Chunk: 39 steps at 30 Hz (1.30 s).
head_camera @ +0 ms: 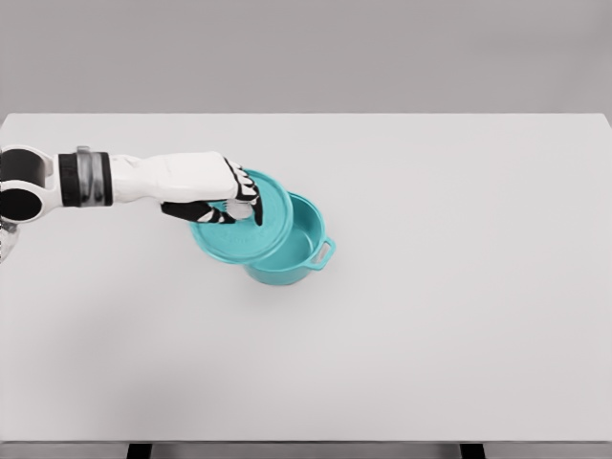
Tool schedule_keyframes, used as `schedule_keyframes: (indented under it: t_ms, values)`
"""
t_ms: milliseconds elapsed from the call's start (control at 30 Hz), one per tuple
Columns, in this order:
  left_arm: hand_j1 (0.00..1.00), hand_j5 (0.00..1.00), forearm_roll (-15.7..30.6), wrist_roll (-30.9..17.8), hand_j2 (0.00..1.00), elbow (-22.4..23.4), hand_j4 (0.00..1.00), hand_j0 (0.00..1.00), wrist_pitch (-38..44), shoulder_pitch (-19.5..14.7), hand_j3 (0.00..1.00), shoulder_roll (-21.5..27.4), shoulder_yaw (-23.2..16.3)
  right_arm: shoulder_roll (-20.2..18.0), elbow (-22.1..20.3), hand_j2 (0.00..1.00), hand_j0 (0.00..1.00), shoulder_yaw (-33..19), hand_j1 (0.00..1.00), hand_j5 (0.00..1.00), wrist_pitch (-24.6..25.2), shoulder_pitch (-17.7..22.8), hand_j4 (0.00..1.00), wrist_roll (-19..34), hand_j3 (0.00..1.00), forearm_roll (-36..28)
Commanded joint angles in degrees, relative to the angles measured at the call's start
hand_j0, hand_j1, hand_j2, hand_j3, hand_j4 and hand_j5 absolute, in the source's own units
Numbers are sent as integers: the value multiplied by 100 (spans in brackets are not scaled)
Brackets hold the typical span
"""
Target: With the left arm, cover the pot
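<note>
Currently on the white table (pixel 459 316): one teal pot (pixel 304 251), standing upright a little left of the table's middle. Its round body has a loop handle on the right side, pointing toward the near right. The part of the interior that shows, on the right, is teal and holds nothing visible; the rest is hidden.

One teal lid (pixel 251 229), round and shallow, the same colour as the pot. It is tilted and sits off-centre to the left, overlapping the pot's left rim and leaving the right half of the opening uncovered. Whether it touches the rim cannot be told.

One left hand (pixel 212 191), white with black fingers (pixel 196 212), reaching in from the left edge on a white arm with a black and grey wrist band. The fingers are curled down onto the lid's middle, closed around its pale knob (pixel 240 209). The hand lies left of the pot, directly above the lid.
</note>
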Motion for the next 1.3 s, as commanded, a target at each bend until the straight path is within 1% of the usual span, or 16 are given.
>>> schedule_keyframes:
  t_ms: [0,133,233,500,700,1267]
  values:
    - [56,56,29,-1,56,74,56,56,15,0,56,-92,0,0,0,100,100,-1,100,100,-3,0,100,2,100,4]
    - [56,56,20,-1,56,100,56,56,15,9,56,-180,-9,0,0,100,100,-1,100,100,-3,0,100,2,100,-5]
    - [56,56,12,-1,56,179,56,56,15,-61,56,-303,-167,0,0,100,100,-1,100,100,-3,0,100,2,100,-5]
    - [56,56,3,-1,56,258,56,56,15,-79,56,-470,-203,0,0,100,100,-1,100,100,-3,0,100,2,100,4]
    - [56,56,3,-1,56,294,56,56,15,-123,56,-505,-211,0,0,100,100,-1,100,100,-3,0,100,-7,100,4]
    - [56,56,-6,-1,56,329,56,56,15,-114,56,-593,-246,0,0,100,100,-1,100,100,-3,0,100,2,100,4]
